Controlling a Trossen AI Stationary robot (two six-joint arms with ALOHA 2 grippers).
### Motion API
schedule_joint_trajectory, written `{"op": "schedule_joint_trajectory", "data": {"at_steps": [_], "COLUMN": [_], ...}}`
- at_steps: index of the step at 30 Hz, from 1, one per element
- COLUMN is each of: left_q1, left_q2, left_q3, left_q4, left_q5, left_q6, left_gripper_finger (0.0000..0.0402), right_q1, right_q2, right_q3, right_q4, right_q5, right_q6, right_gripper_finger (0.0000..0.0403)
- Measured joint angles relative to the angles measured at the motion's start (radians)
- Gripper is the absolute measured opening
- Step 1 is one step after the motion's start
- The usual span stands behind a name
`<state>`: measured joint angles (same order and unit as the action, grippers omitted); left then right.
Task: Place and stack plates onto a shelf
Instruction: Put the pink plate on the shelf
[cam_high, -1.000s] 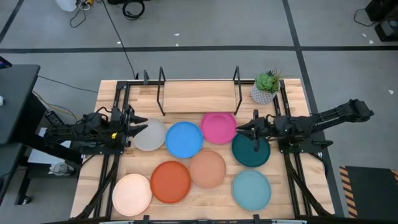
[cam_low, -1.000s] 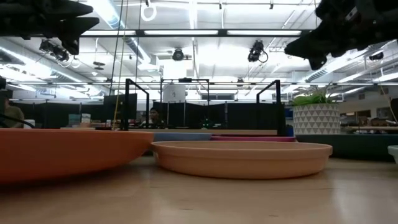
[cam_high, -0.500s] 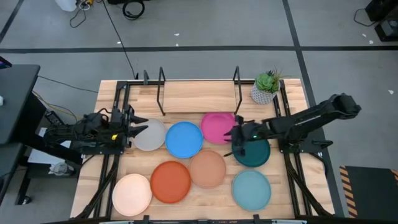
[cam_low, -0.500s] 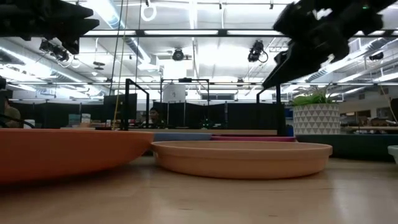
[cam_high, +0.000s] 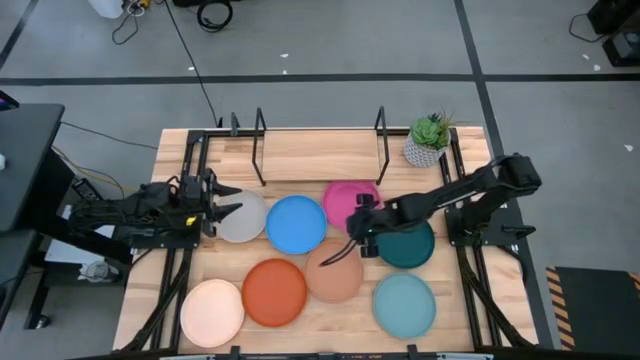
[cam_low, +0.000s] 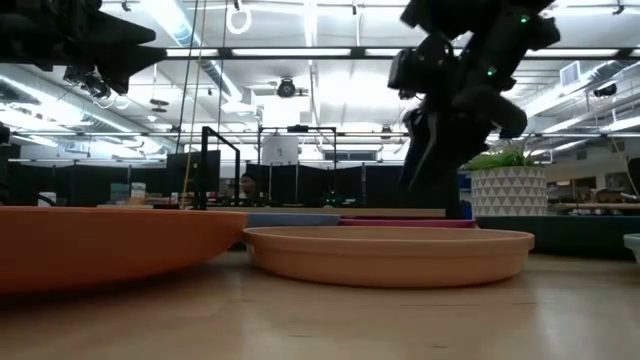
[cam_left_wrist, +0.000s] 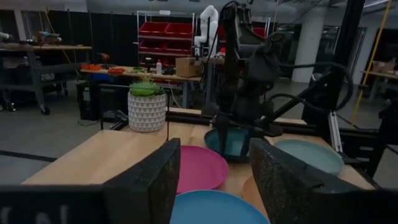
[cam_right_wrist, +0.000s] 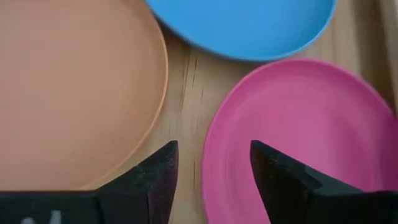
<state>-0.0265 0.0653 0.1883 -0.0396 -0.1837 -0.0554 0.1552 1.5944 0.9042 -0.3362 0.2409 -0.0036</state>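
Several round plates lie flat on the tabletop: grey-white (cam_high: 243, 219), blue (cam_high: 296, 224), pink (cam_high: 343, 199), dark teal (cam_high: 408, 245), tan (cam_high: 333, 273), orange (cam_high: 274, 292), cream (cam_high: 212, 311) and light teal (cam_high: 404, 303). The shelf (cam_high: 320, 156), a light-wood board between black posts, stands at the far edge. My right gripper (cam_right_wrist: 213, 147) is open and points down over the pink plate's near rim (cam_right_wrist: 206, 163), beside the tan plate (cam_right_wrist: 74, 93); I cannot tell whether it touches. My left gripper (cam_left_wrist: 214, 147) is open, level, at the grey-white plate's left edge.
A small potted plant (cam_high: 428, 141) stands at the far right corner, next to the shelf's right post (cam_high: 381, 128). Black rails run along the table's left and right sides. The plates lie close together, several of them rim to rim.
My right gripper has swung from the table's right side toward the left, past the dark teal plate, and has come down. It has tipped from level to pointing down over the pink plate's near rim. No plate has moved.
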Motion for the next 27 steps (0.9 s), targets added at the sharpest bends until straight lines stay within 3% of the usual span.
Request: {"op": "schedule_joint_trajectory", "data": {"at_steps": [13, 27], "left_q1": [0.000, 0.000], "left_q2": [0.015, 0.015], "left_q3": [0.000, 0.000], "left_q4": [0.006, 0.012], "left_q5": [0.000, 0.000], "left_q6": [-0.003, 0.000], "left_gripper_finger": [0.0197, 0.0197], "right_q1": [-0.040, -0.054], "right_q2": [0.166, 0.170], "right_q3": [0.080, 0.081], "right_q4": [-0.101, -0.109], "right_q5": [-0.033, -0.064], "right_q6": [-0.016, -0.035], "right_gripper_finger": [0.0143, 0.0032]}}
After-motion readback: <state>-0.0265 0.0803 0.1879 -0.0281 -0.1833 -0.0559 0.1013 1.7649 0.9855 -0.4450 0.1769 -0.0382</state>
